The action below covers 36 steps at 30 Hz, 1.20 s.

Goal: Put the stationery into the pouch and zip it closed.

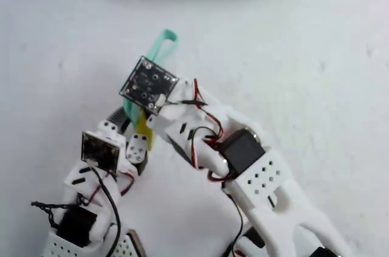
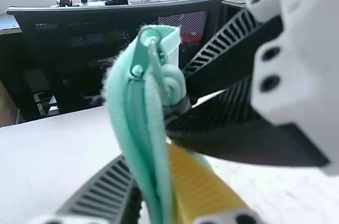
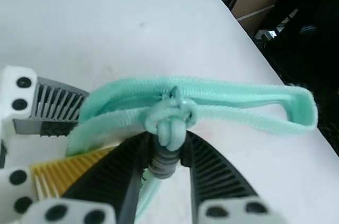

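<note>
Now, the pouch: mint green, standing on its edge between the two hands, near the middle of the tabletop.
Right hand: its black fingers are pressed onto the knotted zip pull, just beneath the zip line.
Left hand: its grey finger and its yellow finger clamp the pouch's end from either side.
Stationery: probably inside already, though nothing confirms it.
Risk, the pull: the knot is small and rounded, so a sharp tug along the zip could slip it out of the fingers.
Risk, the fabric: it is soft, so if the left hand's hold is shallow, the tug may drag or buckle the whole pouch instead of running the slider.
Risk, crowding: the hands sit very close and could knock each other.
Right wrist view: the zip line lengthwise and the looped far end; how far it is closed, I cannot tell.
Left wrist view: the pouch end-on, seated between its own fingers.
High view: the right arm hides its own grip but not the left hand's, and the looped end pokes out beyond it.
</note>
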{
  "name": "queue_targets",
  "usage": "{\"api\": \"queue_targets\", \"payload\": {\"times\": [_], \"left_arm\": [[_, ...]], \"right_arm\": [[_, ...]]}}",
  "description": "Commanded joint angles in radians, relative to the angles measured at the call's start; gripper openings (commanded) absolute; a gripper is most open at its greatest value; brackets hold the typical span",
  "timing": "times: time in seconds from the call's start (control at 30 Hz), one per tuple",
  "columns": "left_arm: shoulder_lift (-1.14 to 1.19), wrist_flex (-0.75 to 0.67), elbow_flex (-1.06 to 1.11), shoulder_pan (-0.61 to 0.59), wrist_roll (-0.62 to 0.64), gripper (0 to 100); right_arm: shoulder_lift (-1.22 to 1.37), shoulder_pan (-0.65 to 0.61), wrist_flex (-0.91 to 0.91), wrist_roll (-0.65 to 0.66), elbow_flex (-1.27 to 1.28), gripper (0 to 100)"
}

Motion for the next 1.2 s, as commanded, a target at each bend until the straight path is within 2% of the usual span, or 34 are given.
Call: {"api": "queue_targets", "payload": {"times": [0.0,0.1,0.17,0.27,0.4,0.57,0.77,0.9,1.0,1.17], "left_arm": [[0.007,0.014,-0.002,0.008,-0.009,4],[0.007,0.064,-0.052,0.007,0.002,14],[0.007,0.094,-0.075,0.007,0.064,20],[0.007,0.089,-0.087,0.007,0.138,21],[0.007,0.025,-0.077,0.016,0.110,20],[0.007,-0.087,-0.041,0.018,0.104,11],[0.007,-0.115,-0.040,0.018,0.104,8],[0.007,-0.072,-0.046,0.054,0.071,2],[0.007,0.000,-0.049,0.119,-0.020,2],[0.007,0.150,-0.112,0.143,-0.043,2]], "right_arm": [[-0.007,-0.024,0.059,0.003,-0.155,1.8],[-0.007,-0.015,0.117,0.002,-0.232,1.8],[-0.008,-0.013,0.154,0.002,-0.288,1.8],[-0.008,-0.010,0.236,0.003,-0.387,1.8],[-0.007,-0.012,0.323,0.008,-0.430,1.8],[-0.007,-0.013,0.403,0.009,-0.434,1.8],[-0.007,-0.022,0.418,0.009,-0.436,1.8],[0.001,-0.005,0.335,0.009,-0.437,1.8],[0.012,0.008,0.242,0.008,-0.414,1.8],[0.050,0.081,0.173,0.009,-0.393,1.8]]}}
